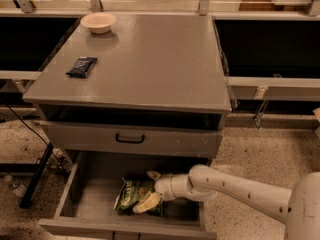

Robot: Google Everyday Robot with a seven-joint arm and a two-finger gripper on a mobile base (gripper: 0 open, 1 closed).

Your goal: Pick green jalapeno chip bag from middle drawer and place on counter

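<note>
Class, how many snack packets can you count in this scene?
2. The green jalapeno chip bag lies in the middle drawer, at the pincer; the dark packet lies on the counter. More may be hidden.

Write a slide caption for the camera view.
Robot arm reaches into the open middle drawer, gripper open at the green jalapeno chip bag; bowl and dark packet sit on the counter.

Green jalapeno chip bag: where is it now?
Camera view, low centre: the green jalapeno chip bag lies in the open middle drawer, near its front, with the open gripper at its right end.
</note>
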